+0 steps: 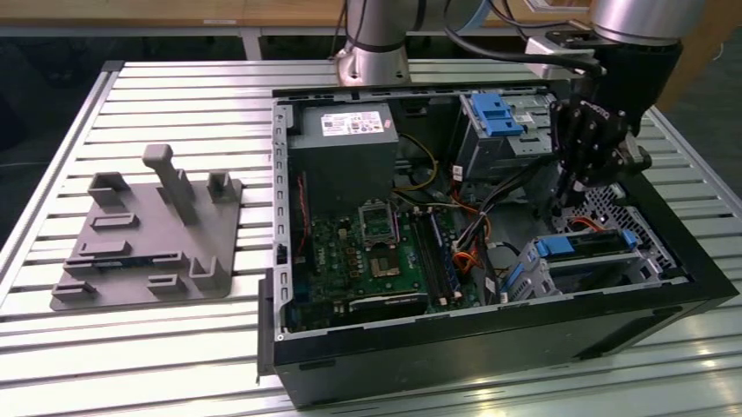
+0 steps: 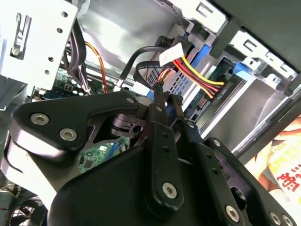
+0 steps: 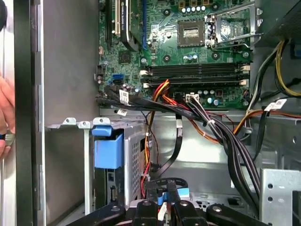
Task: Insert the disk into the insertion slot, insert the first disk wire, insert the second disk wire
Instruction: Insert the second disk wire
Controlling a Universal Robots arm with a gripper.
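Black gripper, narrowed, seems to pinch a black disk wire. We see the blue-framed silver disk just ahead.

In the exterior view the arm runs off the top edge, so its upper part is cut. The disk is mostly buried in the insertion slot, just its blue end poking out. Second wrist view: the gripper blocks most of the motherboard. First wrist view has some pinkish thing clipped by the edge, can't tell what.
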